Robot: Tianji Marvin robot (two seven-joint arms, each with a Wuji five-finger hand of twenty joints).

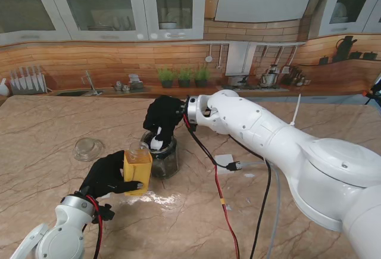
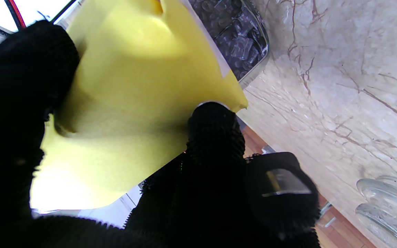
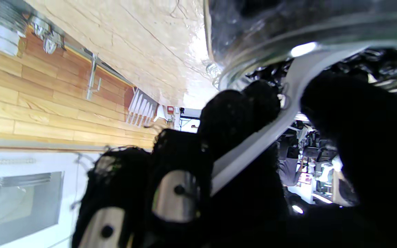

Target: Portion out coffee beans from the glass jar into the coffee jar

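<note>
Yellow-wrapped coffee jar (image 1: 137, 171) is gripped upright, mouth up, by left hand (image 1: 107, 174); white scoop (image 1: 156, 143) is clasped by right hand (image 1: 162, 116) over bean-filled glass jar (image 1: 164, 159).

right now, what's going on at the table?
The left hand grips a yellow-wrapped jar, upright above the marble table, right beside the glass jar of coffee beans. The right hand is over the glass jar's mouth holding a white scoop that dips into it. A glass lid lies apart on the left. Whether any beans are in the yellow jar yet can't be seen.
</note>
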